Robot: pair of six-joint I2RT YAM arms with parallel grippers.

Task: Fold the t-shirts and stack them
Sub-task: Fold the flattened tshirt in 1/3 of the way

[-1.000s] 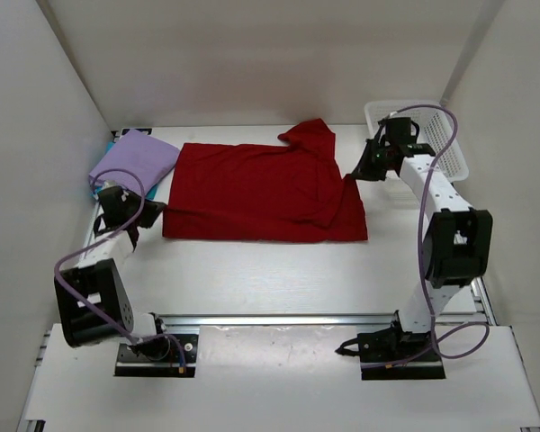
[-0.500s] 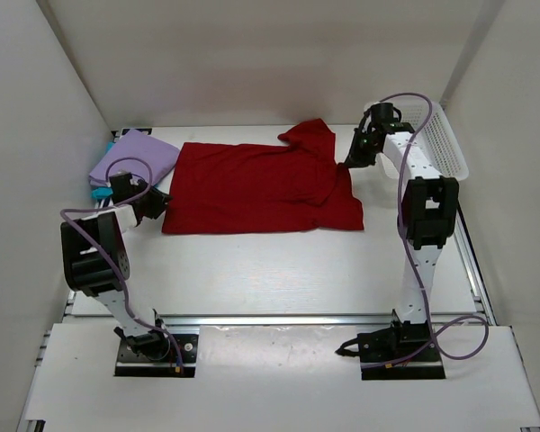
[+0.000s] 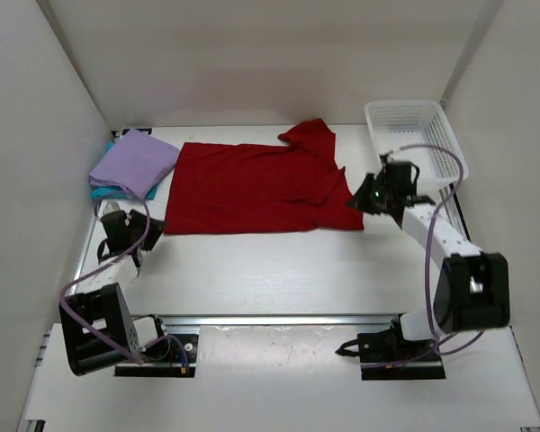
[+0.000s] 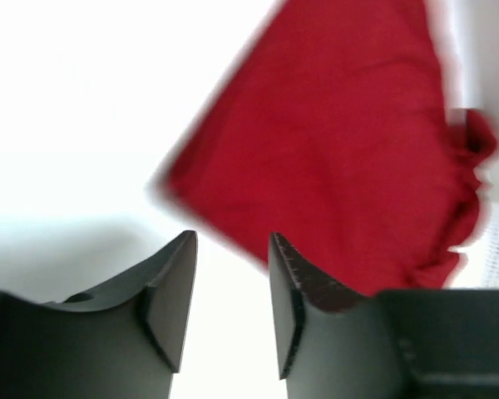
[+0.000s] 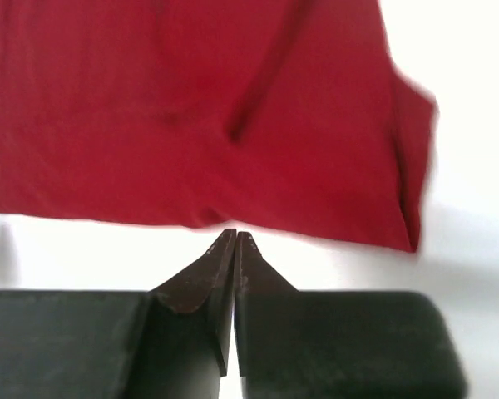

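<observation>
White walls close in the bench [image 3: 270, 270]. On its middle, toward the far side, the dark red t-shirt [image 3: 252, 189] lies flat, its long axis running left to right, one sleeve poking toward the far wall at the right end. At far left the folded lavender t-shirt [image 3: 135, 160] rests on the teal t-shirt [image 3: 103, 191]. The left claw [image 4: 233, 245] stands partly open and empty near the red shirt's near-left corner. The right claw [image 5: 234, 237] is fully closed on nothing, just at its near-right edge.
</observation>
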